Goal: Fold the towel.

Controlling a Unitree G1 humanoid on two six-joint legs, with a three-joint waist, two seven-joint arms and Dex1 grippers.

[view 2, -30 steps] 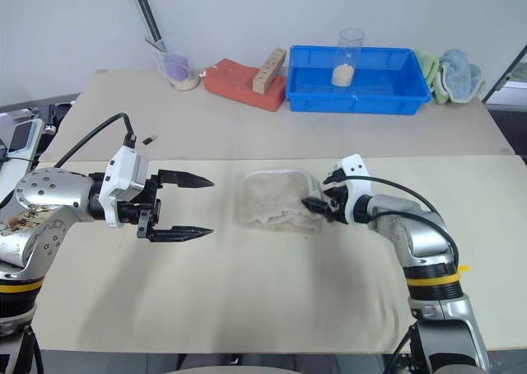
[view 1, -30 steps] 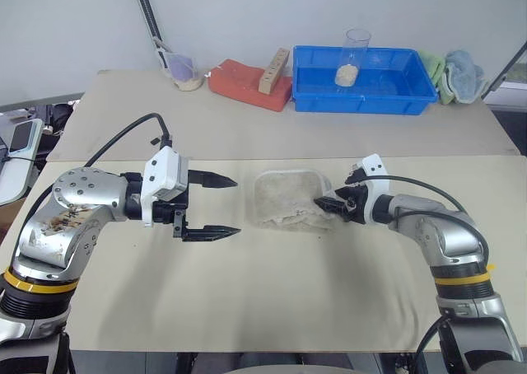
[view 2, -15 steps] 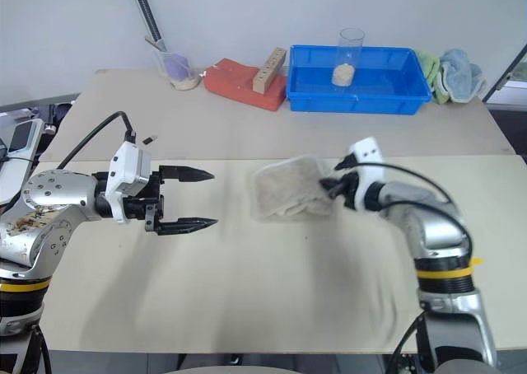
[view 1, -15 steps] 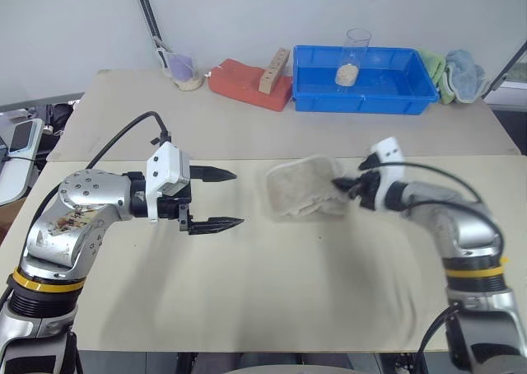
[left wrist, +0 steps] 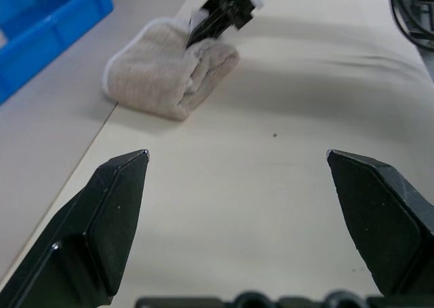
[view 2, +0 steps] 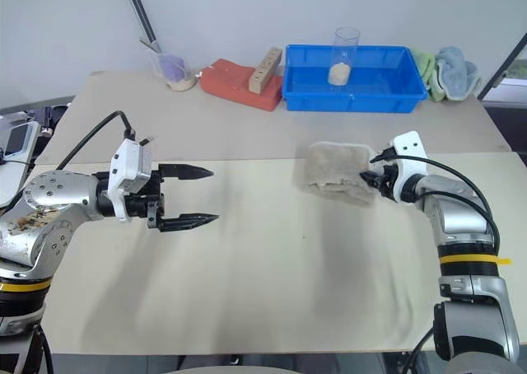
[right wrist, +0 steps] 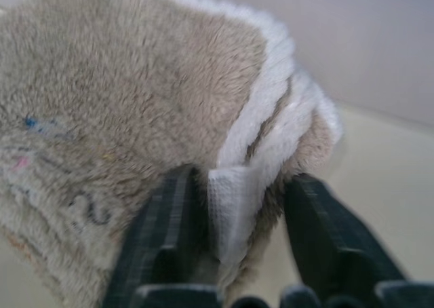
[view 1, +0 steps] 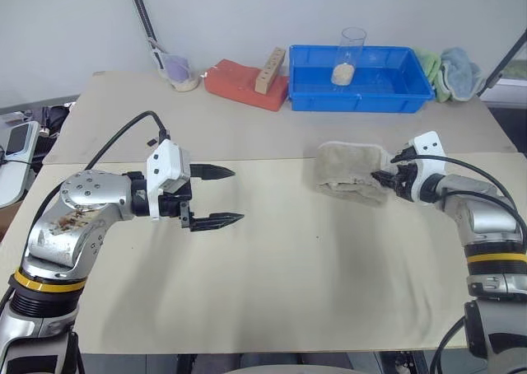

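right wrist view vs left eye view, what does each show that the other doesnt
Only the right wrist view gives the white tag between the right end effector's fingers and a faint print on the pile. Only the left eye view gives the open left end effector, the blue bin, the red block and the green and blue cloths. Both share the folded towel and the right end effector closed around its edge.

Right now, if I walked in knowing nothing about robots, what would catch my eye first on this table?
Probably the folded beige towel on the right of the cream table, its edge between the fingers of the right pincer. Across from it, the left pincer hovers over the table with its black fingers spread wide, holding nothing. At the back, a bright blue bin holds a clear cup.
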